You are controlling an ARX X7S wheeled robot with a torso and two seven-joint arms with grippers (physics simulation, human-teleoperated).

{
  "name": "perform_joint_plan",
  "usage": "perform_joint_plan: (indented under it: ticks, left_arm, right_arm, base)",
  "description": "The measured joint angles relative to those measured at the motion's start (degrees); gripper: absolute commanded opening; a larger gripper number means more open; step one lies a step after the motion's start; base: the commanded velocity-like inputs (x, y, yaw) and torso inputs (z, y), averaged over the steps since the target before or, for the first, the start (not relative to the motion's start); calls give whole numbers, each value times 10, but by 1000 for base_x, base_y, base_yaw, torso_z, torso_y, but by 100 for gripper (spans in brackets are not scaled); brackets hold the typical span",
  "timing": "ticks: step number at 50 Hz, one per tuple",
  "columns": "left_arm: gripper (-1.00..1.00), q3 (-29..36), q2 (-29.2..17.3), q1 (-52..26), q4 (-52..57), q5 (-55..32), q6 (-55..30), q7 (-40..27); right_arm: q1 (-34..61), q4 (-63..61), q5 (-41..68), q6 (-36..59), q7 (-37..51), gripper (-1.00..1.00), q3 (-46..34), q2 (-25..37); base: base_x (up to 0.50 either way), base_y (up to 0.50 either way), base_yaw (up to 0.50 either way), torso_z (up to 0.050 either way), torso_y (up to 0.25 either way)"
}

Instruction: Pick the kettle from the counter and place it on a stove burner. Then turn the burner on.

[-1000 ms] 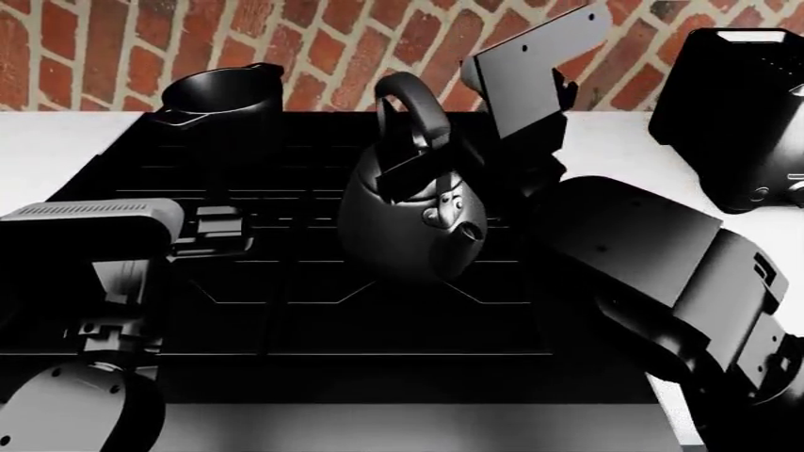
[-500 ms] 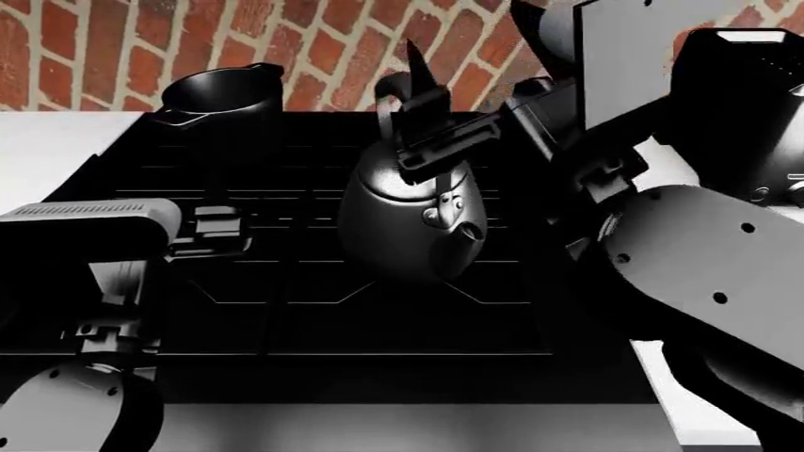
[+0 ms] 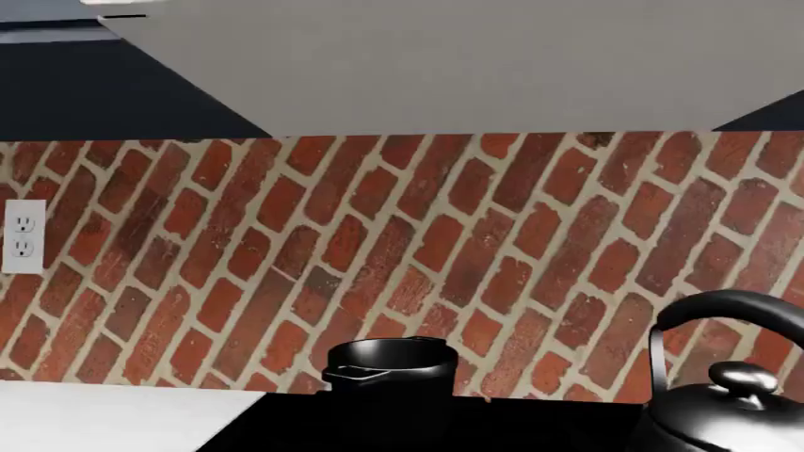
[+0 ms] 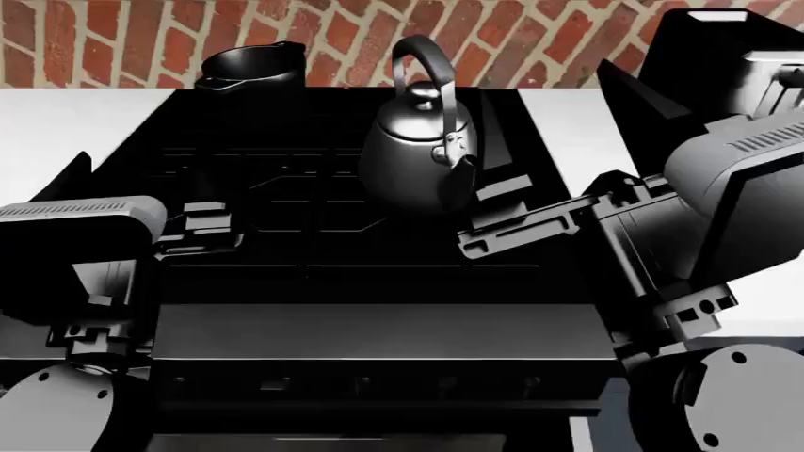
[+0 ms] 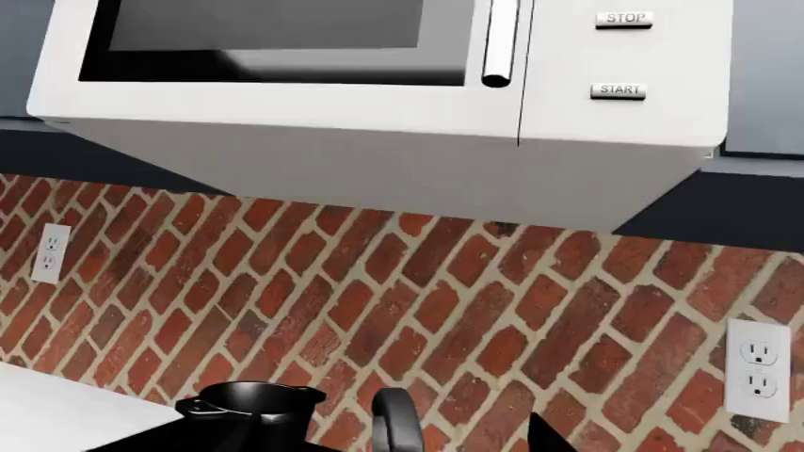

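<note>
Kettle [image 4: 421, 155] upright on stove [image 4: 314, 282]; spout toward robot.

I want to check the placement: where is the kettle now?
In the head view the kettle stands on the stove, towards its rear right, right of the black pot and beyond the right gripper.

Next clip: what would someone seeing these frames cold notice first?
First the shiny dark-grey kettle, standing upright on the rear grates of the black stove, free of both arms. Behind it runs the red brick wall, with a black two-handled pot at the stove's back left corner. In the right wrist view a white microwave hangs above the bricks.
</note>
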Motion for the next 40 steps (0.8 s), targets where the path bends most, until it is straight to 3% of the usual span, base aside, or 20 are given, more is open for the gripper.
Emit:
perform_joint_plan:
  ticks: [18, 28, 40]
  left_arm:
    - [100, 3, -1, 2, 1, -5, 6, -1]
    - [100, 5, -2, 3, 2, -4, 8, -3]
    - [100, -6, 3, 13, 10, -12, 34, 1]
  right_arm:
    - [-70, -14, -43, -47, -4, 100, 8, 20]
    - [-90, -13, -54, -66, -10, 100, 9, 24]
    - [-157, -7, -106, -96, 12, 100, 28, 60]
  base:
    - [-450, 292, 0, 0, 0]
    - [-104, 499, 0, 0, 0]
    - [0, 0, 0, -6, -10]
